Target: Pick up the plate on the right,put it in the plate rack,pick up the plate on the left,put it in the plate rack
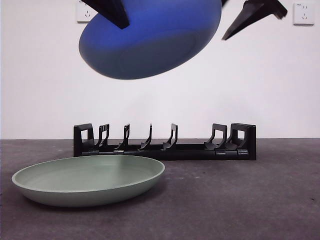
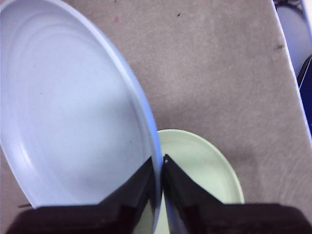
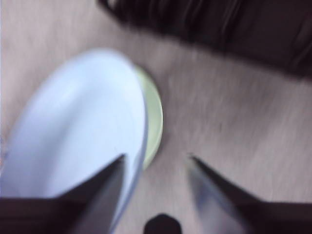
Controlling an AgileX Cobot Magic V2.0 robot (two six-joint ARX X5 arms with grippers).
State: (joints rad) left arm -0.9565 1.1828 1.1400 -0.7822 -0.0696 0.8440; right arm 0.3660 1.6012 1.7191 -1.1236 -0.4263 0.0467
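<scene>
Blue plate (image 1: pixel 150 37) up in the air, tilted, high above the plate rack (image 1: pixel 165 142), pinched by its rim in the left hand (image 2: pixel 158 168), jaws closed tight on either side of the edge. Right hand (image 3: pixel 156 163) just beside the same plate, jaws spread apart and gripping nothing; wrist view there blurred, so hard to tell whether one jaw touches the rim.

Green plate (image 1: pixel 87 180) flat on the grey counter (image 1: pixel 240 200), in front of the rack and toward its left end, untouched.

Rack itself bare: no plate between any of the curved prongs. So neither placement done yet. By the look of things, first half under way, with the blue plate lifted and carried but not lowered into a slot. Left to do: bring the blue plate down edge-first between two prongs, let go, then fetch the green plate and stand it in the rack as well.
</scene>
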